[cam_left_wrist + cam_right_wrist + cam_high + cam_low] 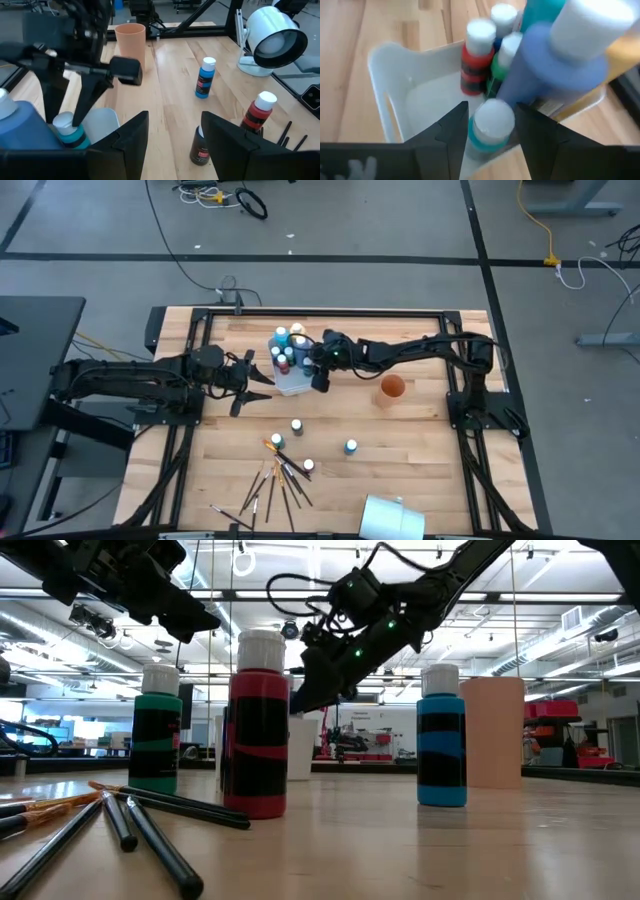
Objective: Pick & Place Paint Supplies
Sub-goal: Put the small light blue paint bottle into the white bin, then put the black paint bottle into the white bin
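Observation:
A white bin (293, 387) sits on the table at centre back and holds several paint bottles, among them a red one (477, 65), a green one (499, 67) and a large blue one (550, 70). My right gripper (491, 107) hangs over the bin, slanting down and open. Its fingers stand close on either side of a teal bottle's white cap (492, 122). That teal bottle (67, 130) stands upright inside the bin. My left gripper (258, 375) waits open just left of the bin, holding nothing. My right gripper has its fingers (455, 125) close beside the teal bottle's cap, coming from above and slanting down from the table's right. I cannot tell whether they touch it.
An orange cup (392, 387) stands right of the bin. Loose bottles stand nearer the front: blue (205, 77), red (257, 112), a dark one (200, 147) and a green one (157, 735). Brushes (278, 480) lie in a fan near the front edge. A white lamp-like object (392, 517) is front right.

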Motion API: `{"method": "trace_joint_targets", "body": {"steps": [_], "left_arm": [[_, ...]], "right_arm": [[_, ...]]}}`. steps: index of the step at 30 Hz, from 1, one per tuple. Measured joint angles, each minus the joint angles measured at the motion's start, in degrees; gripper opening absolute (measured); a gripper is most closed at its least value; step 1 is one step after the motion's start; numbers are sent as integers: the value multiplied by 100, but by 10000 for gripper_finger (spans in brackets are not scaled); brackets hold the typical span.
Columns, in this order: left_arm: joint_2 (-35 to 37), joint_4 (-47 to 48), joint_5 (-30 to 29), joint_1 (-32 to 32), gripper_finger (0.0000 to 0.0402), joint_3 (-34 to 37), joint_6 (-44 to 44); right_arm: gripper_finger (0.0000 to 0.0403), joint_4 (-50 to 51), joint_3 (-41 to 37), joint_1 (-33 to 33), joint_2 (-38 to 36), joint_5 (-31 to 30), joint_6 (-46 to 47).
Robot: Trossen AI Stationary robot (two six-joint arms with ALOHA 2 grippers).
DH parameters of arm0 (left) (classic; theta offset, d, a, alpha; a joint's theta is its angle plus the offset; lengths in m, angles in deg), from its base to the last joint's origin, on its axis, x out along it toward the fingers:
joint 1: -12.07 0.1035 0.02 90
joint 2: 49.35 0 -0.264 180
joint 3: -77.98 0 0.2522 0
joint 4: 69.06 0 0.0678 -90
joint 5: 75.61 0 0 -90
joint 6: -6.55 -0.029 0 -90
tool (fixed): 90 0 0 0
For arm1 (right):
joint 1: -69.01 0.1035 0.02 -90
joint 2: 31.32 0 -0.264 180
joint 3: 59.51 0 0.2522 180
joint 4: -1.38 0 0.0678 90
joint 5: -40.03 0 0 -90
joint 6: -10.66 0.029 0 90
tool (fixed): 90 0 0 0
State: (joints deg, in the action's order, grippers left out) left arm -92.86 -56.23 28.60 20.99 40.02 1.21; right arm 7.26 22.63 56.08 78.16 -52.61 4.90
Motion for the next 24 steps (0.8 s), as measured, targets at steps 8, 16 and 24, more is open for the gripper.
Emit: {"method": "trace_joint_targets", "body": {"steps": [8, 16, 24], "left_arm": [[0, 11, 0, 0, 191, 0, 0], [0, 13, 0, -1, 191, 0, 0], [0, 1, 0, -1, 191, 0, 1]], "right_arm": [[160, -25, 0, 277, -489, 214, 65], [182, -27, 7, 834, -510, 1120, 181], [218, -16, 11, 1432, -405, 1330, 419]]}}
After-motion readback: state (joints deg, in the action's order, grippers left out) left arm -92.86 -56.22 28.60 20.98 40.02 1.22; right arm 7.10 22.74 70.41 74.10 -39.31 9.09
